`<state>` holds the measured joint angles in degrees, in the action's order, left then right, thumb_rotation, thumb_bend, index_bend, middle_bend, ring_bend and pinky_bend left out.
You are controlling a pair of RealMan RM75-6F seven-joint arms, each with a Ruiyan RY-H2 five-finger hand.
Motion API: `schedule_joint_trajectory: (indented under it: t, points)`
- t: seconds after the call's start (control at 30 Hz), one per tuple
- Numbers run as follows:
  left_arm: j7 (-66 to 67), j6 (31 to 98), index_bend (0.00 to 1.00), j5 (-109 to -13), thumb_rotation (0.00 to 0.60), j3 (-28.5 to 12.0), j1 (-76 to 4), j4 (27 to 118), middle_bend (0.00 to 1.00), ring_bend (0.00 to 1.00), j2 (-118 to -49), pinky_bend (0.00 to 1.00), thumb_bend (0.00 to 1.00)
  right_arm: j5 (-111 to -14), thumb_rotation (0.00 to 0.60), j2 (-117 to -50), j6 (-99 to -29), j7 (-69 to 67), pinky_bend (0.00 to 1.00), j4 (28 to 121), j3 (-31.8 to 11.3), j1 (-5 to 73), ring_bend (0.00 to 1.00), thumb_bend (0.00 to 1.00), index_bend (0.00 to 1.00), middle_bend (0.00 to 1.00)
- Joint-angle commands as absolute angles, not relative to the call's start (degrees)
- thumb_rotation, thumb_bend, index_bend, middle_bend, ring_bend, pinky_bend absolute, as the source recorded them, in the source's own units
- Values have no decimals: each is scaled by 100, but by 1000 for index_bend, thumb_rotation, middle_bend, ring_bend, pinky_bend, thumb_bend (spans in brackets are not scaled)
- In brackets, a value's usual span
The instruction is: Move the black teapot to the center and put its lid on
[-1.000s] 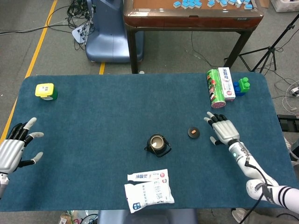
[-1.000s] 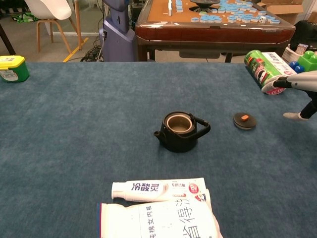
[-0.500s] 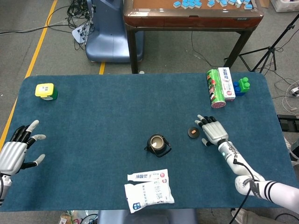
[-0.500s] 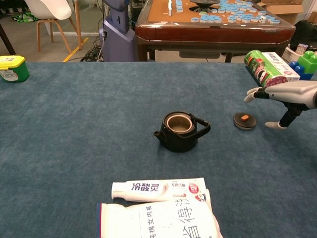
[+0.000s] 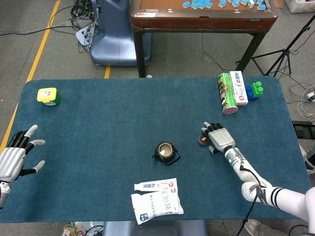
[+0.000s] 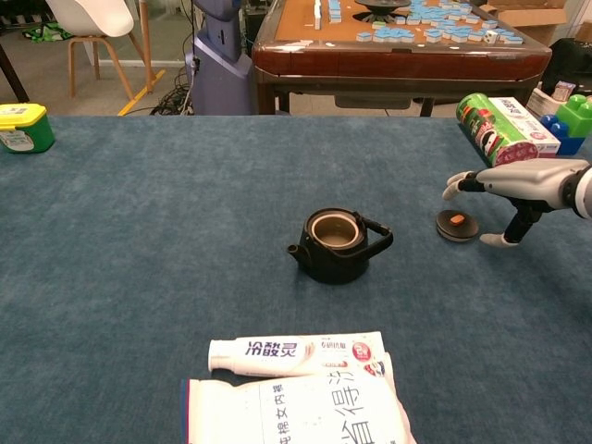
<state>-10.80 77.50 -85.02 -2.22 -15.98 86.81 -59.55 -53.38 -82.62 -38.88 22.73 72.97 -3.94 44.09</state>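
The right hand (image 5: 217, 138) hovers with its fingers spread and nothing in them, directly beside the lid (image 6: 457, 225); in the chest view the fingers arch above the lid's far edge while the thumb hangs down just to the outside of it, not visibly touching. The lid lies flat on the counter (image 5: 108, 123), a small dark disc with an orange knob on top. The black teapot (image 5: 166, 152) stands upright, well inward of that hand toward the robot's left, mouth uncovered, handle swung toward the hand and spout pointing away. It looks already about mid-counter, so the lid is likely the step in hand.

The left hand (image 5: 15, 156) is open with fingers apart, held up at the far left edge, well apart from everything.

The lid is probably light, rigid and low, hard to get under on the carpet-like cloth; the raised knob looks like the best place to pinch, or failing that the rim between thumb and fingers. If ceramic or iron, it may chip or slide if dropped. The pot seems heavier and stable, and its mouth is small, so the lid needs level, centred seating
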Motion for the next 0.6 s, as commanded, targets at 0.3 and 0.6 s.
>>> schedule_joint_trajectory:
  t: [0.3, 0.6]
  points:
    - [-1098, 7710, 304, -8472, 600, -268, -1574, 8662, 0, 0, -5954, 0, 256, -5258, 600, -8391, -3848, 2297, 0, 7201, -367, 4513, 0, 407, 98, 0]
    - [-1168, 7647, 307, -8423, 600, -307, -1564, 8593, 0, 0, -5970, 0, 257, -5185, 600, -8447, -3836, 2334, 0, 7144, -326, 4572, 0, 407, 175, 0]
